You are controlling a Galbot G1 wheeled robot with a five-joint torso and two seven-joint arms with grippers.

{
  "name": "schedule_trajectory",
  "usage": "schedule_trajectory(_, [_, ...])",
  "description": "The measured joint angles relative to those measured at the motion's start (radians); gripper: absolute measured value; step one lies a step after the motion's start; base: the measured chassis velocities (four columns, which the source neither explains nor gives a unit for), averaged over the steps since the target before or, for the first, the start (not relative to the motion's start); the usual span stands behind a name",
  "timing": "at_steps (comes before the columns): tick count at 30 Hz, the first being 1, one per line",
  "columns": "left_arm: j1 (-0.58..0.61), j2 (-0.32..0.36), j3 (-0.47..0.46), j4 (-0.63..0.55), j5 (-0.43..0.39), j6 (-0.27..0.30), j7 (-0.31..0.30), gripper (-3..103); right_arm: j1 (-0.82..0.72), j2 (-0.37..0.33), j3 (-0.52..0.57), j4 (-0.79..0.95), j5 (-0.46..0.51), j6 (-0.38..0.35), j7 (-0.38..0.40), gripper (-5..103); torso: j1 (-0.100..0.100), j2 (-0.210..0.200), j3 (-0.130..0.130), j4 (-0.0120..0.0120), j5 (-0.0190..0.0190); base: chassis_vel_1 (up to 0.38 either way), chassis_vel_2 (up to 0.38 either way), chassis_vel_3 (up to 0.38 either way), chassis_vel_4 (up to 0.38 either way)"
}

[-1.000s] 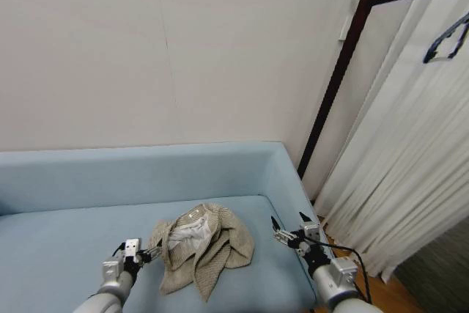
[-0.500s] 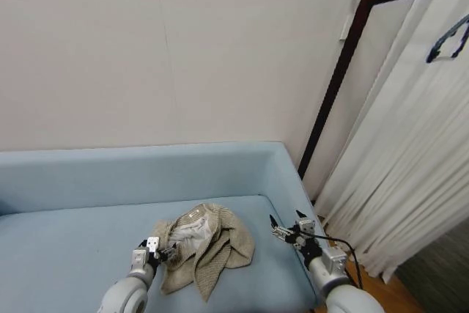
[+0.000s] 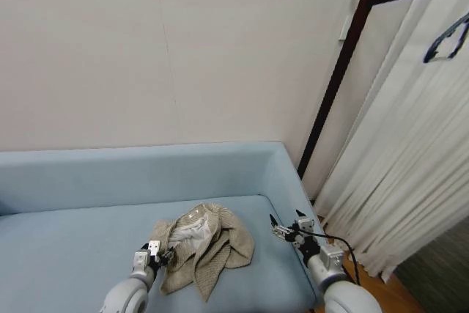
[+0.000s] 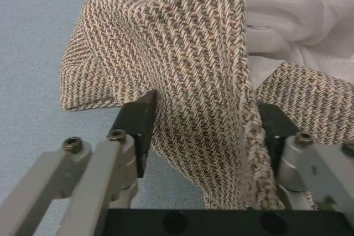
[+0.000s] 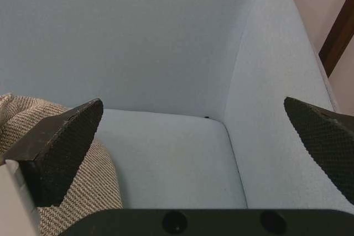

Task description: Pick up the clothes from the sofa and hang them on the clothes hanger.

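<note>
Knitted beige cardigan is lying crumpled on the blue sofa, and your left gripper is straddling one fold with jaws open while the right gripper is hovering wide open nearby, so closing on that thin edge may be risking a slip.

Head view: taken from above, aimed forward and down over the light blue sofa. Left wrist view: held close against the knit sweater. Right wrist view: aimed low at the sofa's far right corner. Sweater and seat are shared by all.
</note>
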Motion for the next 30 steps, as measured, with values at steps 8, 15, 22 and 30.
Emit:
schedule_trajectory(8, [-0.007, 0.001, 0.005, -0.001, 0.001, -0.001, 0.004, 20, 0.002, -0.014, 0.007, 0.008, 0.016, 0.000, 0.017, 100, 0.000, 0.000, 0.000, -0.0001, 0.0000, 0.000, 0.000, 0.000, 0.000])
schedule_trajectory(15, [-0.002, -0.001, -0.002, -0.005, 0.002, -0.007, 0.004, 3, 0.037, -0.056, 0.000, 0.030, 0.107, -0.027, 0.075, 100, 0.000, 0.000, 0.000, -0.0002, 0.0000, 0.000, 0.000, 0.000, 0.000])
schedule_trajectory(22, [0.018, 0.011, -0.018, -0.040, 0.035, -0.043, 0.015, 3, 0.239, -0.203, -0.085, 0.044, 0.409, -0.146, 0.217, 100, 0.000, 0.000, 0.000, 0.0001, 0.0001, 0.000, 0.000, 0.000, 0.000])
schedule_trajectory(30, [0.017, 0.034, -0.021, -0.075, 0.056, -0.059, 0.021, 3, 0.623, -0.311, -0.349, -0.051, 0.663, -0.199, 0.294, 100, 0.000, 0.000, 0.000, -0.0002, 0.0000, 0.000, 0.000, 0.000, 0.000])
